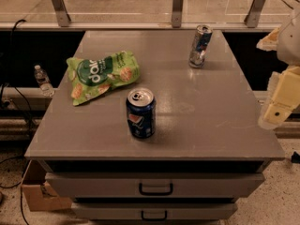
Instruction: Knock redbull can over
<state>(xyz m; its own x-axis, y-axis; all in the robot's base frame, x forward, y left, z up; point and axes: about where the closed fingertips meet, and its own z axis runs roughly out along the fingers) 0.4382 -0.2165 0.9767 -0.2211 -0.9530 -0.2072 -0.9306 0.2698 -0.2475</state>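
The redbull can (200, 46) is slim, silver and blue, and dented. It stands upright near the far right corner of the grey table top (201, 121). My gripper (280, 100) is a cream-coloured piece at the right edge of the view. It is off the table's right side, nearer than the can and well apart from it. It holds nothing that I can see.
A wider dark blue Pepsi can (140, 112) stands near the table's front middle. A green snack bag (101, 76) lies at the left. Drawers (155, 187) sit under the top. A water bottle (43, 80) stands on a ledge at the left, and a cardboard box (40, 193) lies on the floor.
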